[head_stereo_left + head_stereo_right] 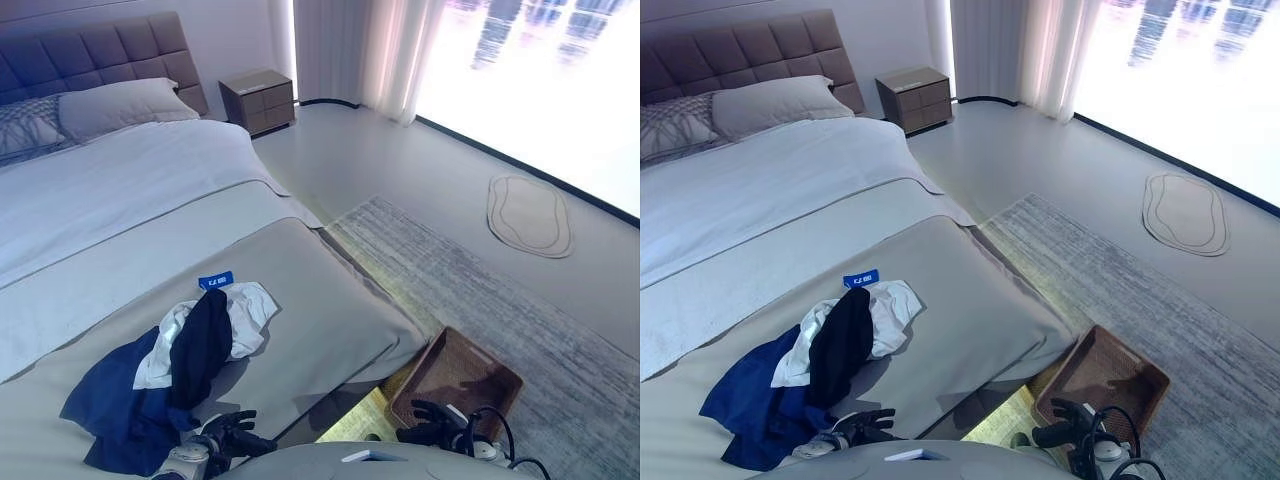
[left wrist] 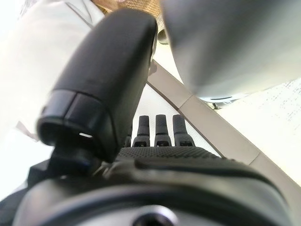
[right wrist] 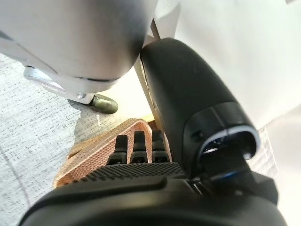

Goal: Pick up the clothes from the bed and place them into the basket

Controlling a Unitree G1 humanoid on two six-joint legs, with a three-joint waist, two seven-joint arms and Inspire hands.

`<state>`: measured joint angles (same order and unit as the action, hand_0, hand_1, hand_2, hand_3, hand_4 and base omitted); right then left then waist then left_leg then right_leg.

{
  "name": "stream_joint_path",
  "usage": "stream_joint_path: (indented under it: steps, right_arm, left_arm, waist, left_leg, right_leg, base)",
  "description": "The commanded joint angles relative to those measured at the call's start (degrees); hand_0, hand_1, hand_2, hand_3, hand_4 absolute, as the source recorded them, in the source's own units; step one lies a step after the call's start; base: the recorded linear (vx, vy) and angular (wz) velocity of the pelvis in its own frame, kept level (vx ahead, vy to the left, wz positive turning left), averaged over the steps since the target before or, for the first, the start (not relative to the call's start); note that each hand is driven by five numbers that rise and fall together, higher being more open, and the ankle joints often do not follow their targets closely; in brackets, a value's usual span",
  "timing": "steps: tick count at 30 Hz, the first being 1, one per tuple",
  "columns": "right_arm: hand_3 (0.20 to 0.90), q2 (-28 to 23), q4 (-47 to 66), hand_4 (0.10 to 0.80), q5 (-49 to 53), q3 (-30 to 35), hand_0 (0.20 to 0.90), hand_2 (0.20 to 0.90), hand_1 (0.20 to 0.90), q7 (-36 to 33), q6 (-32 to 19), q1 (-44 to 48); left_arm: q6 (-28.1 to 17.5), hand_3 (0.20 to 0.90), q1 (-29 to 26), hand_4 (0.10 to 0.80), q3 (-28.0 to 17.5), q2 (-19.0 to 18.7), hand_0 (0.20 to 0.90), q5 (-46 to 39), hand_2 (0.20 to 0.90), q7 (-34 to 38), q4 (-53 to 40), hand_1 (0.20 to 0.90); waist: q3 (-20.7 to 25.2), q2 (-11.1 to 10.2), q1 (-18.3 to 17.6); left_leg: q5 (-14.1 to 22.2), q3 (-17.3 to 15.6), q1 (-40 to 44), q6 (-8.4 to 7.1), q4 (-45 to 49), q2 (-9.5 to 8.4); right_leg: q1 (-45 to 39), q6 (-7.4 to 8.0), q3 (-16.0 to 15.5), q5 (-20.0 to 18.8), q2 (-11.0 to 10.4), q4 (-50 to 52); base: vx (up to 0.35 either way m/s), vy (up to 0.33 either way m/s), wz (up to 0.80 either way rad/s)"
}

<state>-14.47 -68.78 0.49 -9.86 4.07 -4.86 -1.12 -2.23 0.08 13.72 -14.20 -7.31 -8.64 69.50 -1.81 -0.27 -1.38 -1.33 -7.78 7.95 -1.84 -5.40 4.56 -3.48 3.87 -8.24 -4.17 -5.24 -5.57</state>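
Left hand (image 1: pixel 228 432): low at the bed's near edge, fingers relaxed, empty.
Right hand (image 1: pixel 432 420): over the floor by the basket, fingers relaxed, empty.
Basket (image 1: pixel 458 377): brown, woven, on the rug (image 1: pixel 520 300) beside the bed.
Clothes (image 1: pixel 170 370): blue, black and white heap on the bed (image 1: pixel 320 310).
Pillows (image 1: pixel 110 105): at the headboard.
Nightstand (image 1: pixel 258 100): far, beside the bed.

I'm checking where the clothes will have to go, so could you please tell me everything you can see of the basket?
The basket is a shallow, rectangular tray of brown woven material, seemingly wicker, with low walls. It looks empty. It sits on the grey rug beside the foot corner of the bed, tilted askew to the bed's edge. The right hand hovers near its closer rim without touching it, as far as can be told.
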Motion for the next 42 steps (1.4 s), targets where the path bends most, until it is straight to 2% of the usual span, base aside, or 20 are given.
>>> stream_joint_path:
  steps: [1,11,21,27,30,32,33,35,37,40,42]
  right_arm:
    - [0.900,0.7,-2.7,0.800,-2.0,-1.9,0.900,0.900,0.900,0.4,-0.1,4.3]
    - [0.900,0.9,-3.1,0.800,-2.5,-2.5,0.900,0.900,0.900,1.0,0.6,4.9]
    - [0.900,0.9,-2.8,0.800,-0.9,-2.7,0.900,0.900,0.900,2.2,2.0,5.3]
    - [0.900,1.1,-3.1,0.800,6.2,-1.0,0.900,0.900,0.900,5.3,2.4,5.0]
    - [0.900,1.2,-3.5,0.800,16.4,1.9,0.900,0.900,0.900,5.8,3.0,4.9]
    - [0.900,1.5,-2.6,0.800,28.1,6.2,0.900,0.900,0.900,6.5,4.4,5.0]
    - [0.900,1.5,-2.4,0.800,28.4,6.5,0.900,0.900,0.900,6.7,4.6,5.0]
    - [0.900,1.8,0.9,0.800,31.1,8.4,0.900,0.900,0.900,7.2,3.2,5.0]
    - [0.900,2.0,8.8,0.800,29.6,7.2,0.900,0.900,0.900,3.8,-0.1,5.2]
    - [0.900,2.1,22.2,0.800,23.0,1.3,0.900,0.900,0.900,1.7,-2.5,5.6]
    - [0.900,1.3,28.0,0.800,14.1,-2.5,0.900,0.900,0.900,0.4,-4.3,6.6]
  left_arm:
    - [-0.9,0.900,-5.3,0.800,-1.6,0.2,0.900,-1.0,0.900,1.3,1.7,0.900]
    - [0.3,0.900,-5.0,0.800,-1.0,0.8,0.900,-1.4,0.900,-2.0,1.7,0.900]
    - [1.0,0.900,-4.7,0.800,-0.4,1.0,0.900,-1.2,0.900,-1.1,1.8,0.900]
    - [0.8,0.900,-4.4,0.800,-0.8,1.0,0.900,-0.9,0.900,-1.0,2.2,0.900]
    - [0.8,0.900,-4.2,0.800,-0.9,1.0,0.900,-0.7,0.900,-1.2,2.3,0.900]
    - [0.7,0.900,-3.6,0.800,-1.0,1.1,0.900,-0.5,0.900,-1.0,2.4,0.900]
    - [0.7,0.900,-3.5,0.800,-1.0,1.1,0.900,-0.5,0.900,-1.0,2.4,0.900]
    - [0.5,0.900,-2.6,0.800,-0.9,1.6,0.900,-0.6,0.900,-0.3,2.1,0.900]
    - [0.5,0.900,-1.6,0.800,-0.4,1.8,0.900,-1.1,0.900,0.4,1.0,0.900]
    - [0.2,0.900,-1.0,0.800,0.5,1.7,0.900,-2.7,0.900,1.1,-0.6,0.900]
    - [-0.1,0.900,-1.0,0.800,1.1,1.7,0.900,-3.4,0.900,1.6,-1.7,0.900]
  waist:
    - [-3.7,0.0,0.0]
    - [-3.7,0.2,0.8]
    - [-3.7,0.3,1.2]
    - [-3.8,0.3,1.4]
    - [-3.7,0.3,1.5]
    - [-3.7,0.4,1.5]
    - [-3.8,0.4,1.5]
    - [-3.9,0.4,1.5]
    - [-4.2,0.4,1.8]
    - [-4.9,0.1,2.4]
    - [-5.6,-0.2,3.3]
  left_leg:
    - [4.5,-1.9,0.6,2.41,0.4,-3.61]
    - [4.4,-1.3,0.7,2.38,0.4,-3.63]
    - [4.3,-0.6,0.8,2.19,0.4,-3.64]
    - [4.2,-0.5,1.0,2.21,0.4,-3.65]
    - [4.3,-0.3,1.4,2.24,0.4,-3.74]
    - [4.5,-0.4,2.0,2.23,0.4,-3.76]
    - [4.5,-0.4,2.0,2.23,0.4,-3.77]
    - [4.6,-0.4,2.4,2.19,0.4,-3.76]
    - [4.6,-0.3,2.3,2.24,0.4,-3.81]
    - [4.4,0.4,1.1,2.56,0.9,-4.16]
    - [4.2,1.4,-0.1,2.90,1.5,-4.60]
  right_leg:
    - [-3.5,0.47,-1.6,4.9,0.4,2.6]
    - [-3.9,0.31,-2.7,5.4,0.4,3.1]
    - [-4.4,0.14,-3.4,5.8,0.4,3.1]
    - [-4.6,-0.03,-3.9,6.1,0.5,3.5]
    - [-5.1,-0.06,-4.1,6.3,0.5,3.8]
    - [-5.5,-0.06,-4.2,6.5,0.5,4.0]
    - [-5.5,-0.05,-4.2,6.5,0.5,4.0]
    - [-5.8,-0.02,-4.4,6.6,0.5,4.1]
    - [-5.7,-0.06,-4.5,6.6,0.3,4.3]
    - [-4.7,-0.21,-4.6,6.6,-0.1,4.9]
    - [-4.0,-0.29,-4.9,6.5,-0.4,5.2]
  base:
    - [-0.008,0.004,0.05]
    - [-0.002,-0.001,0.03]
    - [0.004,-0.006,0.04]
    - [0.008,0.004,0.02]
    - [0.045,0.014,0.04]
    - [0.060,0.017,0.10]
    - [0.054,0.018,0.09]
    - [0.049,0.022,0.03]
    - [0.028,0.048,0.00]
    - [-0.031,0.080,0.01]
    - [-0.051,0.081,0.08]
